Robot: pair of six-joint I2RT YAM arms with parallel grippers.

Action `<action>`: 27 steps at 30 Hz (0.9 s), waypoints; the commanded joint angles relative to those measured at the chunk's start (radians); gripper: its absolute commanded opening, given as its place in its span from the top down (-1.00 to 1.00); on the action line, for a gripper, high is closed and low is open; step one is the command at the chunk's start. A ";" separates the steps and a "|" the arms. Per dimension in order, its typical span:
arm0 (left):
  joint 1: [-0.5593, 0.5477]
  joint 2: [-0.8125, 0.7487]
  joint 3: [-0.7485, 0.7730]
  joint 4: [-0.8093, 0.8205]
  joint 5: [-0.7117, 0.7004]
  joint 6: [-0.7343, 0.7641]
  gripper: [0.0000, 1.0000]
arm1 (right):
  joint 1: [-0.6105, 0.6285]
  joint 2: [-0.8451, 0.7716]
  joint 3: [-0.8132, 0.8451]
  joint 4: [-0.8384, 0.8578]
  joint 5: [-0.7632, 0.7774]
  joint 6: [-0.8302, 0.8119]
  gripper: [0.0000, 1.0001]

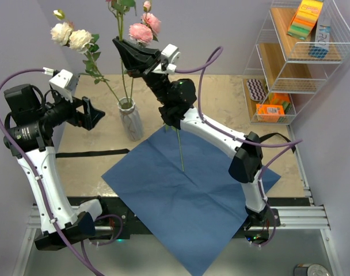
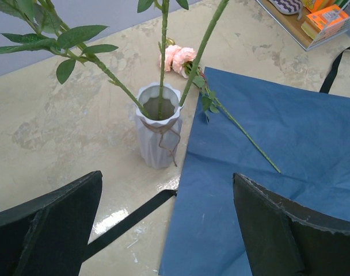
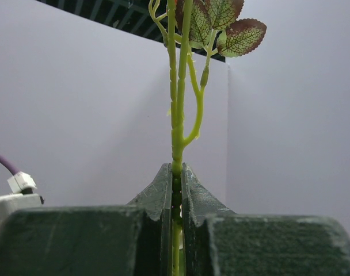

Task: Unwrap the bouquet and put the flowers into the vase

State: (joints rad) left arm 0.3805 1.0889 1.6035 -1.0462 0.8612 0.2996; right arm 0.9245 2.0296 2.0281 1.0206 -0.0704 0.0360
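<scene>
Beside the unfolded blue paper (image 1: 181, 218), two stems (image 2: 162, 57) already in the vase (image 1: 130, 121), a third stem (image 3: 176, 115) clenched in the right gripper (image 3: 176, 172) and seemingly reaching the rim, left gripper (image 2: 166, 190) gaping empty, one pink rose (image 2: 178, 57) yet to lift off the table (image 1: 221, 98).

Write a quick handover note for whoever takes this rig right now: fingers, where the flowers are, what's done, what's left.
Left gripper: open, empty, beside the vase.
Right gripper: shut on a pink rose stem above the vase.
Done: blue paper unwrapped and flat, black ribbon off, white roses standing in the vase.
Left: seat the held stem, release, then pick up the loose rose lying with its stem across the paper.
</scene>
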 commanded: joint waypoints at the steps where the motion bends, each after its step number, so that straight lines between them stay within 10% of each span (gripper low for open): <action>1: 0.011 -0.004 -0.011 0.032 0.022 0.004 -0.98 | 0.000 0.030 0.066 0.076 0.023 0.002 1.00; 13: 0.009 -0.023 -0.037 -0.005 0.015 0.056 -0.98 | -0.001 0.136 0.135 -0.034 0.044 -0.013 1.00; 27: 0.011 -0.032 -0.005 0.014 0.013 -0.001 -0.99 | -0.010 -0.017 -0.315 -0.166 0.047 0.028 0.67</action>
State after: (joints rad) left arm 0.3805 1.0698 1.5616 -1.0435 0.8639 0.3210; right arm 0.9169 2.0987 1.7290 0.8925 -0.0357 0.0463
